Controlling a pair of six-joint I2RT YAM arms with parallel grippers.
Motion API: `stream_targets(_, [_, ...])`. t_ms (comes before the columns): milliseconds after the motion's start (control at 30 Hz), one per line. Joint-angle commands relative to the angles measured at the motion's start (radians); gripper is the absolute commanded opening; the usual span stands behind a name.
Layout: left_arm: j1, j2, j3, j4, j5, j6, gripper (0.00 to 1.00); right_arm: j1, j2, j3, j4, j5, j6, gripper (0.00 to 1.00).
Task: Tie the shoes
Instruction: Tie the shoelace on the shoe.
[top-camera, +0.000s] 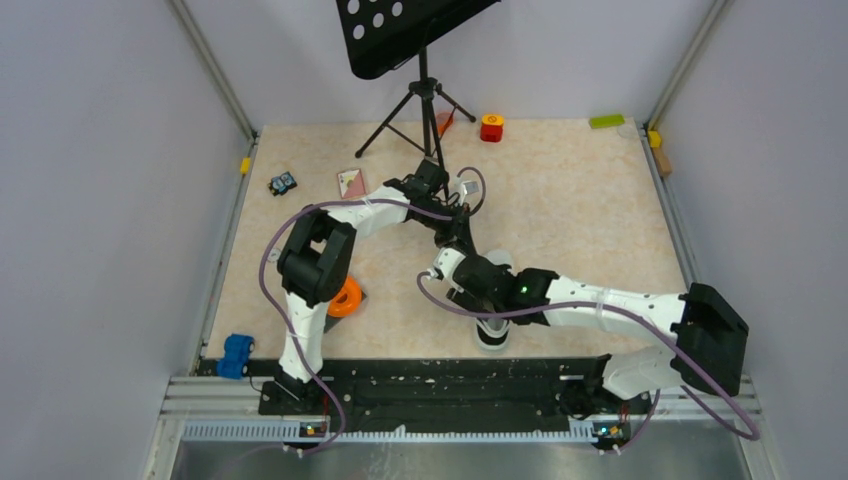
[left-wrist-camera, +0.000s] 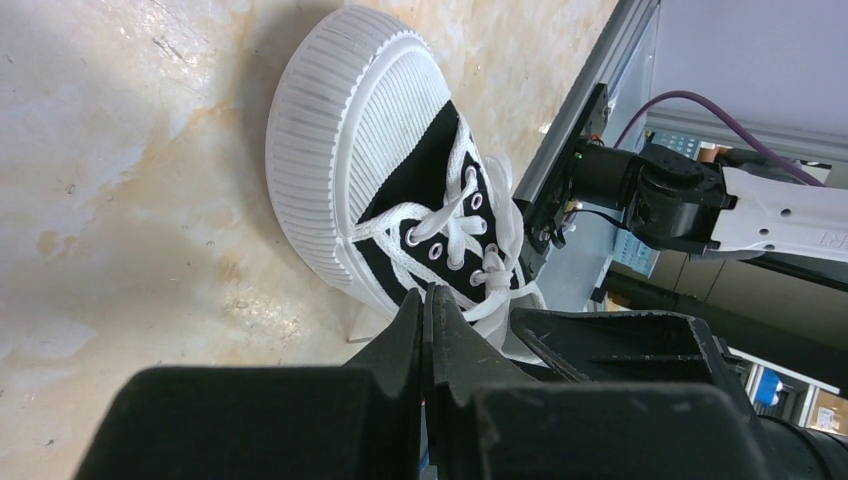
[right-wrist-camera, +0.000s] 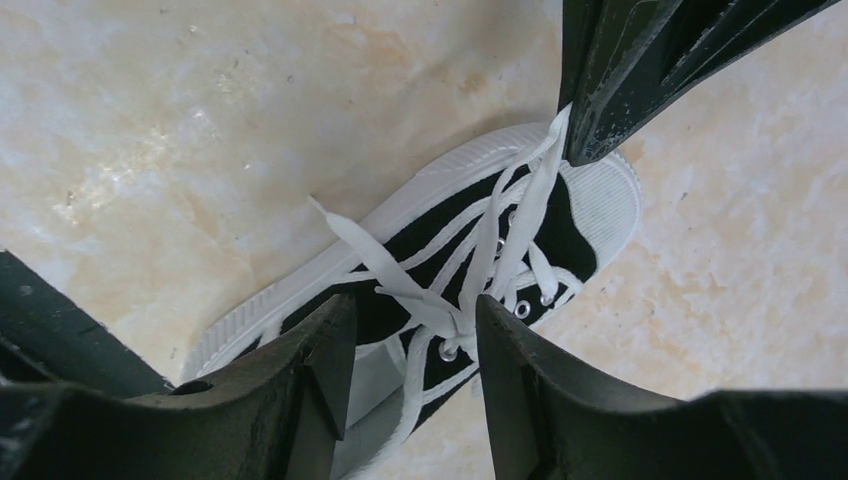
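The shoe (top-camera: 491, 335) is a black canvas sneaker with a white toe cap (left-wrist-camera: 340, 130) and white laces (right-wrist-camera: 470, 270), lying on the table mostly under my right arm. My left gripper (left-wrist-camera: 428, 292) is shut on one lace end and holds it taut above the toe; it also shows in the right wrist view (right-wrist-camera: 575, 130) and the top view (top-camera: 467, 245). My right gripper (right-wrist-camera: 412, 312) is open, its fingers either side of the crossed laces at the top eyelets, touching nothing. In the top view my right gripper (top-camera: 478, 300) is largely hidden by its wrist.
A music stand tripod (top-camera: 425, 110) stands at the back. An orange ring (top-camera: 345, 297) and a blue toy (top-camera: 237, 352) lie at the left. A pink card (top-camera: 350, 182), a small toy car (top-camera: 283, 183), a red block (top-camera: 491, 127) and a green piece (top-camera: 606, 121) lie further back.
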Motion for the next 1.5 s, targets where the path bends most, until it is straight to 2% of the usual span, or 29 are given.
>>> stream_targets(0, [0.004,0.007,0.036,0.002,0.017,0.015,0.0,0.017,0.004,0.023,0.05,0.087,-0.039,0.47])
stream_targets(67, [0.005,0.008,0.036,0.002,0.017,0.015,0.0,0.017,0.011,0.021,0.06,0.123,-0.035,0.42])
stream_targets(200, [0.004,0.009,0.036,0.004,0.02,0.013,0.0,0.018,0.04,0.031,0.045,0.146,-0.008,0.24])
stream_targets(333, [0.004,0.01,0.037,0.004,0.021,0.013,0.0,0.019,0.042,0.03,0.045,0.136,0.003,0.01])
stream_targets(367, [0.004,0.01,0.035,0.004,0.02,0.013,0.0,0.018,0.038,0.03,0.046,0.134,0.006,0.0])
stream_targets(733, [0.004,0.01,0.029,0.008,0.021,0.011,0.0,0.018,-0.038,0.022,0.063,0.094,0.025,0.0])
stream_targets(767, [0.004,0.01,0.03,0.008,0.021,0.012,0.0,0.018,-0.034,0.021,0.066,0.088,0.026,0.04])
stream_targets(833, [0.004,0.01,0.029,0.009,0.021,0.012,0.0,0.018,-0.02,0.027,0.065,0.089,0.032,0.24])
stream_targets(867, [0.004,0.01,0.029,0.009,0.021,0.01,0.0,0.018,-0.013,0.032,0.067,0.086,0.036,0.29])
stream_targets(1000, [0.004,0.01,0.026,0.01,0.021,0.01,0.0,0.025,0.008,0.04,0.08,0.068,0.031,0.38])
stream_targets(1233, [0.004,0.01,0.025,0.013,0.021,0.007,0.0,0.035,0.049,0.044,0.107,0.072,0.004,0.4])
stream_targets(1467, [0.005,0.007,0.022,0.015,0.021,0.007,0.0,0.034,0.1,0.036,0.135,0.149,-0.017,0.39])
